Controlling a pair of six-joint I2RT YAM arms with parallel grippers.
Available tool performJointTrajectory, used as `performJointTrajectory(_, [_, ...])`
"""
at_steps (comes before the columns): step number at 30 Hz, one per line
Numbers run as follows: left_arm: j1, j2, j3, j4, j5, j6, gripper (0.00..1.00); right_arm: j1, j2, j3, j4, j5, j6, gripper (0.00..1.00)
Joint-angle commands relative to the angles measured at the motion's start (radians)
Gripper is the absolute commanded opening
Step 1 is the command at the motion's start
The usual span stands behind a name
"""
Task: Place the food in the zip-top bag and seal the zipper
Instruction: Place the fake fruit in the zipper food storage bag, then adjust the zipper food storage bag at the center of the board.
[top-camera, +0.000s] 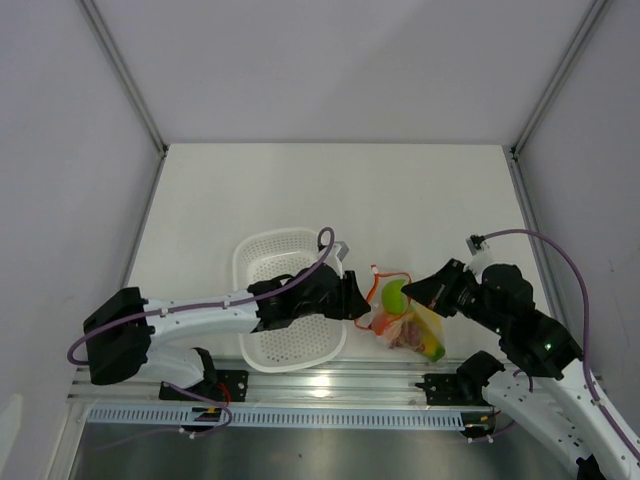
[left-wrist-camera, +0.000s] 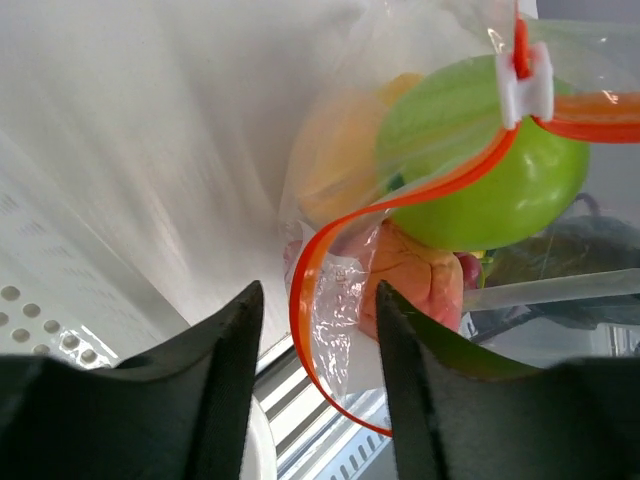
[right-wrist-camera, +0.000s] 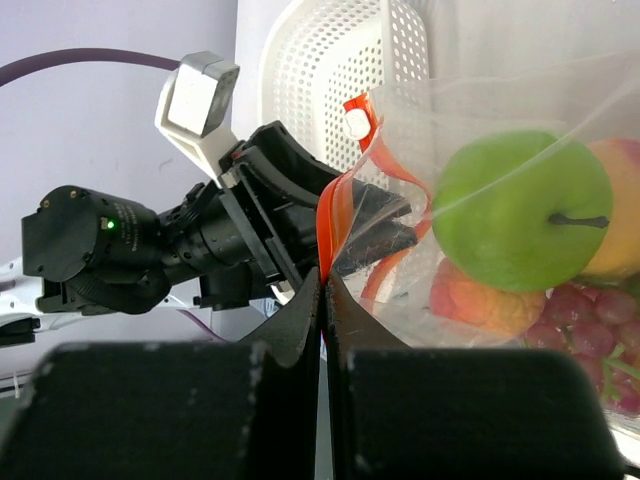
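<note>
- The right hand (right-wrist-camera: 322, 290) sits closest to its wrist camera, fingers pressed together on the zipper (right-wrist-camera: 330, 215). It pinches the thin red-orange strip at a single spot.
- The left hand (left-wrist-camera: 318, 300) is spread. A loop of the strip hangs in the gap, and neither finger appears to touch it.
- The zip-top bag (top-camera: 428, 322) lies between the two hands, just right of the white basket (top-camera: 262, 250) and near the front edge of the tabletop (top-camera: 300, 190).
- The food (top-camera: 408, 335) is inside it: a green apple (right-wrist-camera: 520, 210), a peach (right-wrist-camera: 478, 300), grapes (right-wrist-camera: 590, 335) and a yellow-orange fruit (left-wrist-camera: 335, 150) behind the apple.
- The mouth looks unsealed. The strip curls in waves, and a white slider (left-wrist-camera: 528, 75) rides on it above the apple.
- Slip risk: one narrow pinch is carrying slick film weighted by fruit. A tug could pull the strip out, and the mouth would sag.
- Spill risk: the apple sits right at the mouth. If the bag tips towards the left hand, it could roll out towards the white basket.
- Miss risk: if the left hand closes where it is, it may catch only one lip or loose film, leaving the two tracks out of line.
- Seal risk: with the strip this wavy, pressing or sliding along it could leave gaps or jam the slider unless it is first drawn taut.
</note>
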Motion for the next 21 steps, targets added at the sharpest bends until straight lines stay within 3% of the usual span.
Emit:
performJointTrajectory(1, [0.008,0.030,0.017,0.062,0.037,0.023,0.49,-0.002,-0.017,0.040,-0.006,0.004,-0.017,0.00])
performJointTrajectory(6, [0.010,0.057,0.023,0.051,0.028,0.012,0.45,-0.003,-0.020,0.041,-0.011,0.004,-0.022,0.00])
performJointTrajectory(13, [0.016,0.090,0.028,0.100,0.120,0.010,0.31,-0.003,-0.017,0.040,-0.011,0.009,-0.023,0.00])
performJointTrajectory(16, [0.016,0.086,0.023,0.119,0.137,0.009,0.20,-0.003,-0.012,0.041,-0.012,0.012,-0.028,0.00])
performJointTrajectory(18, [0.016,0.075,0.030,0.119,0.155,0.013,0.04,-0.003,-0.011,0.041,-0.020,0.023,-0.031,0.00])
performJointTrajectory(21, [0.016,0.052,0.045,0.101,0.175,0.024,0.00,-0.003,-0.011,0.046,-0.032,0.032,-0.037,0.00])
